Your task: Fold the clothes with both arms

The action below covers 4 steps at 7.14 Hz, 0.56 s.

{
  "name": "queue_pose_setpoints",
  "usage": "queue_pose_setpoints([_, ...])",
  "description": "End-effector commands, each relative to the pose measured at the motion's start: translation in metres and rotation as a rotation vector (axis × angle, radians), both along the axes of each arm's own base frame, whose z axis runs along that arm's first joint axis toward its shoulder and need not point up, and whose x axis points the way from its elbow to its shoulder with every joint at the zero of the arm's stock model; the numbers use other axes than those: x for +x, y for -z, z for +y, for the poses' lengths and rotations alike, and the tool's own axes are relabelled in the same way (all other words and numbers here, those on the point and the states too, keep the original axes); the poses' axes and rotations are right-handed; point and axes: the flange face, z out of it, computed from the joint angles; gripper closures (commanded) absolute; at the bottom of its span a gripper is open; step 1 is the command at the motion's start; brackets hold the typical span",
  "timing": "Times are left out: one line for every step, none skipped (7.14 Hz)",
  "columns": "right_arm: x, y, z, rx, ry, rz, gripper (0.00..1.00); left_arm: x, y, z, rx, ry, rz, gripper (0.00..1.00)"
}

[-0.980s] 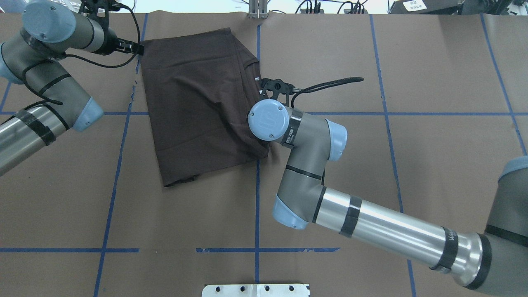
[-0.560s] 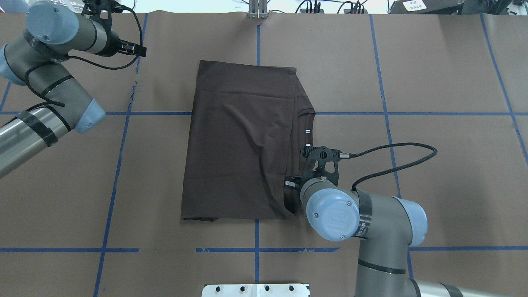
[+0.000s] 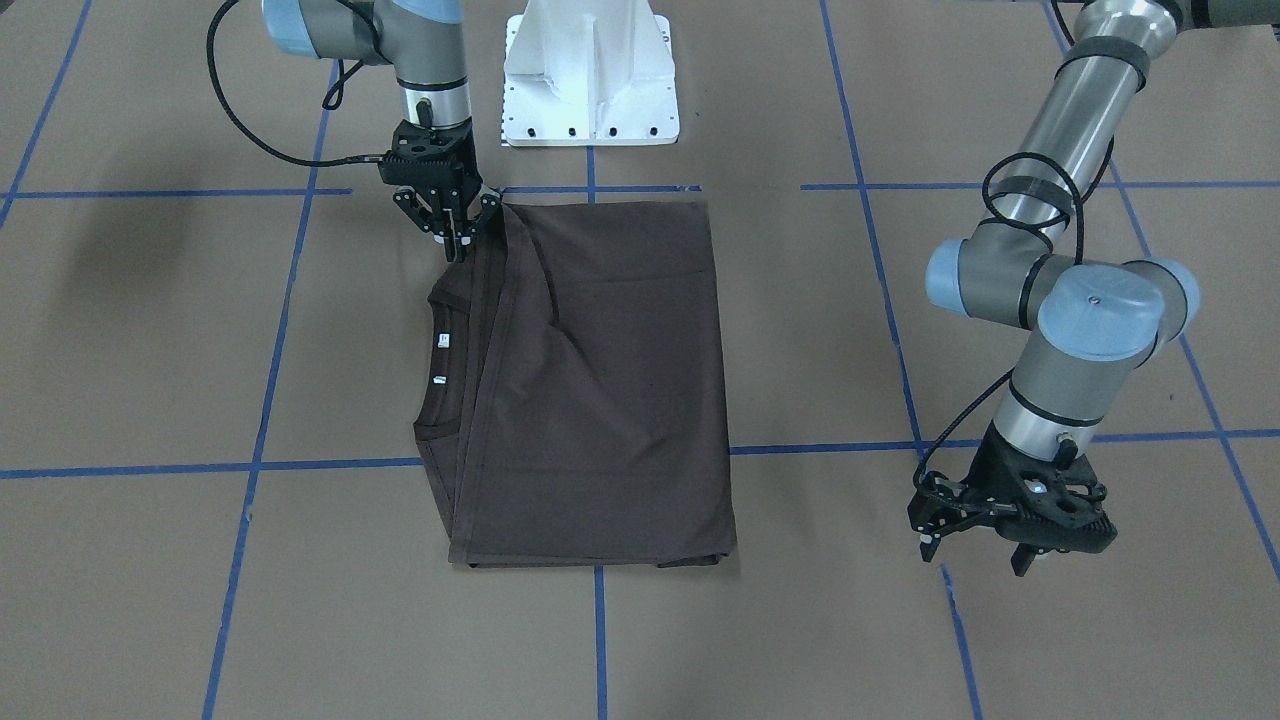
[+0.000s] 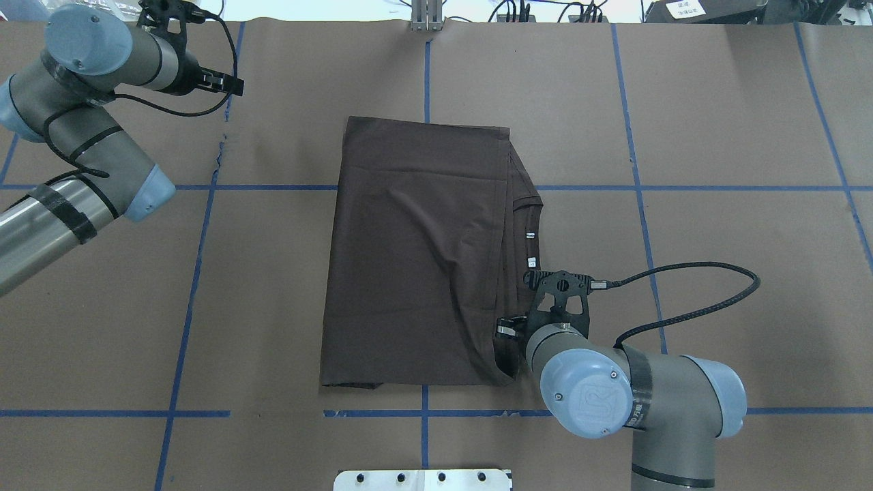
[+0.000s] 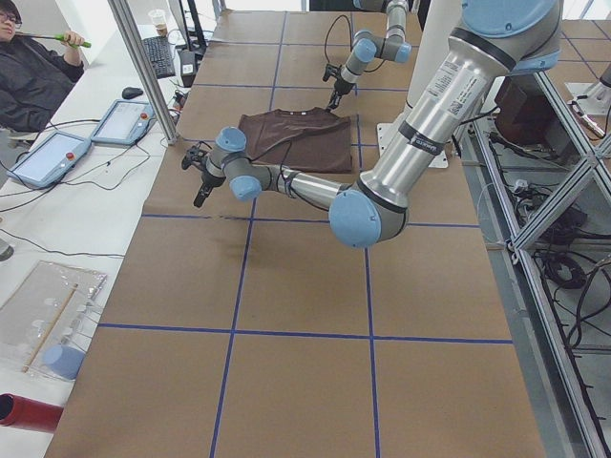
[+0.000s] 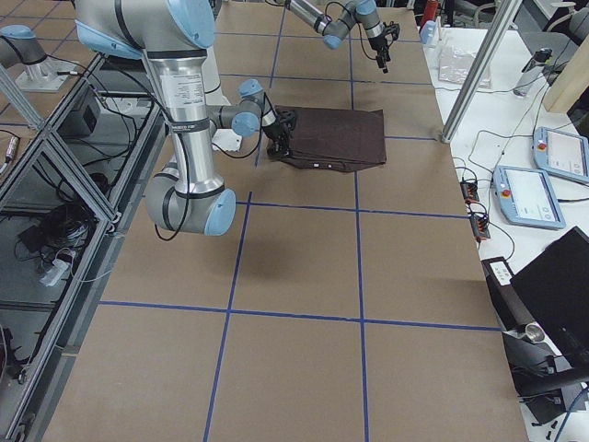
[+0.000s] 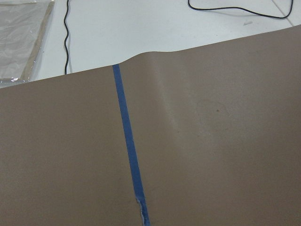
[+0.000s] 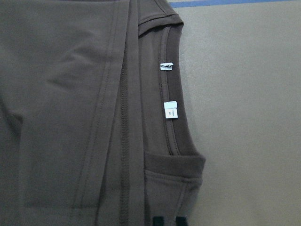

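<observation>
Right gripper (image 3: 456,244) — jaws drawn narrow, just opening, letting go of the shoulder corner of the dark brown T-shirt (image 3: 600,380). The shirt lies folded flat on the brown paper table cover (image 3: 900,620) and stretches away from that gripper. Its ribbed collar (image 8: 175,132) and two white neck tags (image 8: 170,109) sit just ahead of the fingertips. Left gripper (image 3: 978,552) — jaws wide, holding nothing, over bare paper beside a blue tape line (image 7: 127,141), with the shirt well apart to its side.
</observation>
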Motion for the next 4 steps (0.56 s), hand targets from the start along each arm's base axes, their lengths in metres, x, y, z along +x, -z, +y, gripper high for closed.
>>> queue_pose_setpoints([0.002,0.02,0.006,0.014,0.037,-0.035,0.0,0.0,0.0,0.0,0.0,0.0,0.0,0.0])
queue_pose_setpoints([0.005,0.036,0.008,0.022,0.028,-0.091,0.0,0.0,0.0,0.0,0.0,0.0,0.0,0.0])
queue_pose_setpoints([0.008,0.042,0.01,0.039,0.025,-0.202,0.08,0.0,0.0,0.0,0.0,0.0,0.0,0.0])
queue_pose_setpoints([0.01,0.036,0.016,0.044,0.032,-0.248,0.33,0.0,0.0,0.0,0.0,0.001,0.001,0.0])
